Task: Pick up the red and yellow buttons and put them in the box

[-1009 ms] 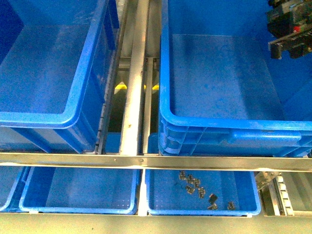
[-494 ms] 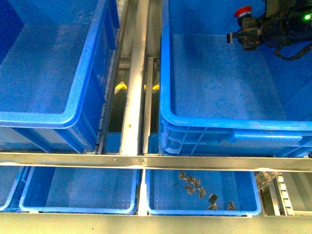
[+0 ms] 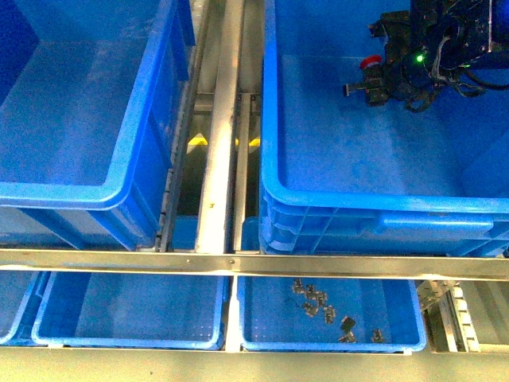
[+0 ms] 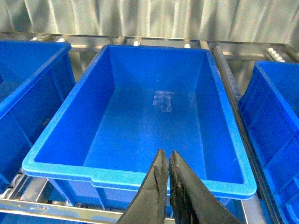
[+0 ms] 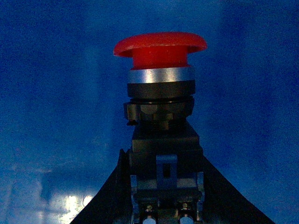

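Observation:
My right gripper [image 3: 372, 82] is shut on the black body of the red button [image 3: 369, 62], holding it above the floor of the right-hand box [image 3: 382, 203], near its far end. In the right wrist view the red button [image 5: 160, 51] stands cap-outward between my fingers [image 5: 114, 186], with the box's blue floor behind it. In the left wrist view my left gripper [image 4: 167, 156] is shut on nothing and hangs over the near rim of an empty big blue bin [image 4: 140, 177]. The yellow button is out of view.
A second big blue bin [image 3: 79, 195] stands on the left, with an aluminium beam [image 3: 219, 119] between the two. A metal rail [image 3: 238, 263] crosses in front. Below are shallow blue trays [image 3: 127, 342]; the right tray [image 3: 398, 342] holds several small metal parts [image 3: 318, 306].
My right arm has swung in from the top right corner, leftward and down into the right box, bringing the red button with it. The bins have not moved.

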